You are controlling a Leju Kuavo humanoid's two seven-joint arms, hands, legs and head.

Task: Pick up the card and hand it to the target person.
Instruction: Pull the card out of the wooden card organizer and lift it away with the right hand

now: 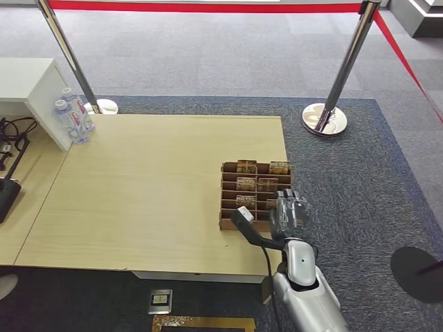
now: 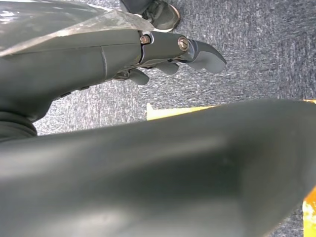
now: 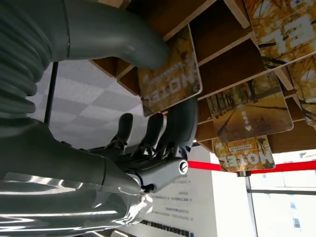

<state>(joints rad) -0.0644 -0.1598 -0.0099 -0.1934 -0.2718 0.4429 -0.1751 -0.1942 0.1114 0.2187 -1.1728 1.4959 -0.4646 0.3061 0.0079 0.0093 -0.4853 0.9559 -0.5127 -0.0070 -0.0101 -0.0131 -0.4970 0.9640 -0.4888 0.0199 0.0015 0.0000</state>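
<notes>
- My right hand (image 3: 149, 143) is at the wooden card rack (image 1: 230, 195) near the table's (image 1: 146, 194) right edge, toward its near right corner.
- The thumb presses one face of the card (image 3: 169, 81) and the fingers (image 3: 182, 123) press the other; the card stands in its slot, pinched.
- I judge the step in hand to be extraction: lift straight along the slot and keep the pinch firm, clear of the neighbouring cards (image 3: 253, 106).
- My left hand (image 2: 178, 52) hangs over the carpet (image 2: 260, 49), fingers loosely apart, holding nothing.
</notes>
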